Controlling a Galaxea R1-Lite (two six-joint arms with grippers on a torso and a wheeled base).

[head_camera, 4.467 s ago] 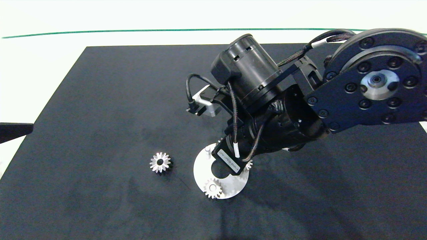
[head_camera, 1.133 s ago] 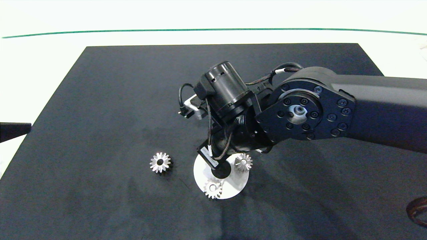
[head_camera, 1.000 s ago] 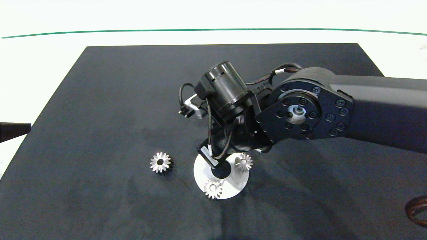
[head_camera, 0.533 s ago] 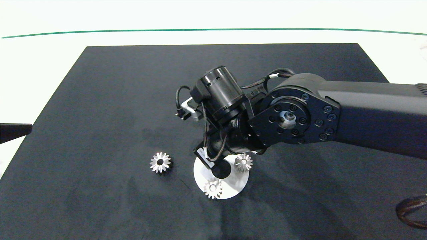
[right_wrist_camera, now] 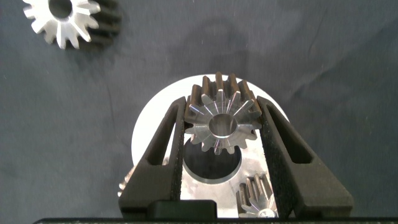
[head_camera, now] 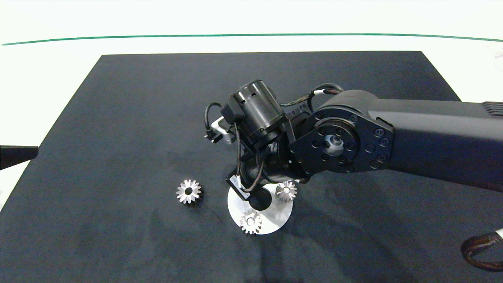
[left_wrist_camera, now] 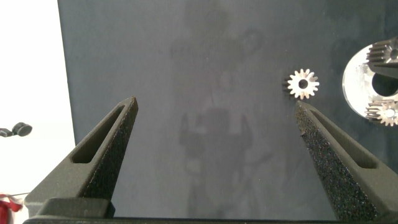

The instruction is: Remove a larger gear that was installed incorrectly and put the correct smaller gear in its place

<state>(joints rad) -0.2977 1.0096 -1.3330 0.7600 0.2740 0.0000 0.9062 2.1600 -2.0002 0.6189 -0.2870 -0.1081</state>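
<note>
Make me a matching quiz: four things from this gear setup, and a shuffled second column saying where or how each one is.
1. larger gear
2. smaller gear
3. left end effector
4. round plate

A. open, above bare black mat
B. gripped by the right end effector
C. lying loose on the mat, beside the plate
D. carries two other gears

Pairs: 1-C, 2-B, 3-A, 4-D

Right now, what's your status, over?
Right gripper shut on smaller gear, over white disc. Left gripper open, parked aside. Larger gear off on mat. Nothing blocking.
</note>
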